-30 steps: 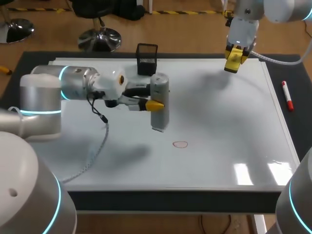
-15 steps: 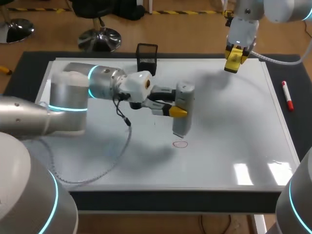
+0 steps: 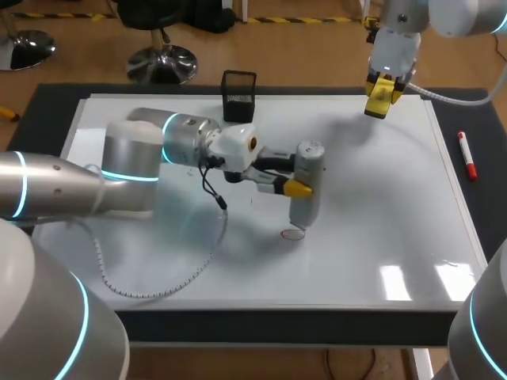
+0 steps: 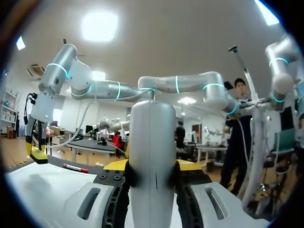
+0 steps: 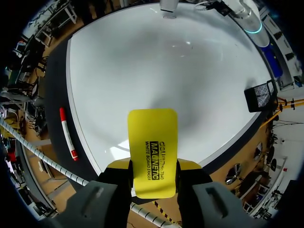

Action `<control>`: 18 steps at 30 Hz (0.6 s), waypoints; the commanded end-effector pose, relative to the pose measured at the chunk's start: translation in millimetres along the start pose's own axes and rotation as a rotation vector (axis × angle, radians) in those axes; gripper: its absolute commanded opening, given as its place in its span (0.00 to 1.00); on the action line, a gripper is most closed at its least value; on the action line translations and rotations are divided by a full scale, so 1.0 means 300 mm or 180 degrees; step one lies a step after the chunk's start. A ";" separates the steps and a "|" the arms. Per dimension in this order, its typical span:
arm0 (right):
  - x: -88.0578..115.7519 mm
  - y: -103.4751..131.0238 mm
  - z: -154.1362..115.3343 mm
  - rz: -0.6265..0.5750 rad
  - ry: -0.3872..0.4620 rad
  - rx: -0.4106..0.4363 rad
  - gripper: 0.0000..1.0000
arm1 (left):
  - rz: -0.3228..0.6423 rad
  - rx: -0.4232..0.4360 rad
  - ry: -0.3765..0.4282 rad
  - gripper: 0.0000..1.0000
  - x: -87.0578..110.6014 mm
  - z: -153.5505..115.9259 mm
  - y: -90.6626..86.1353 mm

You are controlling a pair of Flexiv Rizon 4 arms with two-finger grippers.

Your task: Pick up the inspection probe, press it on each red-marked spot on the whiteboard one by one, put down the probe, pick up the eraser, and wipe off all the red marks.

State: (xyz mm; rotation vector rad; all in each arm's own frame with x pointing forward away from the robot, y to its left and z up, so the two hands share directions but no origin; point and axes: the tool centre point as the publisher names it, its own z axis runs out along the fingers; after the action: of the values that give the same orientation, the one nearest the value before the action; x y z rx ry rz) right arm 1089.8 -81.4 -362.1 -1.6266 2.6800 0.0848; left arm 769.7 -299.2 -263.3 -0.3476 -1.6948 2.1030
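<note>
My left gripper (image 3: 301, 182) is shut on the grey inspection probe (image 3: 306, 182), which it holds upright over the whiteboard (image 3: 380, 206). The probe's lower end stands right at a small red circle mark (image 3: 294, 233); I cannot tell whether it touches. In the left wrist view the probe (image 4: 152, 156) rises between the fingers of the left gripper (image 4: 152, 176). My right gripper (image 3: 382, 95) hangs above the board's far right corner, shut on the yellow eraser (image 3: 380, 99). The right wrist view shows the eraser (image 5: 152, 149) in the right gripper (image 5: 153, 168), above the whiteboard (image 5: 166, 61).
A black mesh holder (image 3: 238, 96) stands at the board's far edge, left of the middle, and shows in the right wrist view as the mesh holder (image 5: 259, 95). A red marker (image 3: 466, 155) lies on the dark mat right of the board; it is the marker (image 5: 67, 135).
My left arm has carried the probe to the right and toward the front, from the board's middle to the red mark. The right arm has kept still with the eraser.
</note>
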 end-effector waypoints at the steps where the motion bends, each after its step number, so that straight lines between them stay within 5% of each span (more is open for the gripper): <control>1: -0.001 -0.004 -0.004 -0.0007 0.0017 0.0002 0.00 | -0.0002 0.0041 0.0085 0.00 -0.006 -0.010 0.018; 18: -0.001 -0.004 -0.004 -0.0007 0.0017 0.0002 0.00 | -0.0064 0.0088 0.0040 0.00 0.021 -0.049 0.075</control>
State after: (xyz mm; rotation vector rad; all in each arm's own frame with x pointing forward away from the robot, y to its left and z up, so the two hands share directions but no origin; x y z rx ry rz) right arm 1089.8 -81.4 -362.1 -1.6267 2.6800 0.0847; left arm 766.2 -288.0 -285.4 -0.3322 -1.6630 2.0976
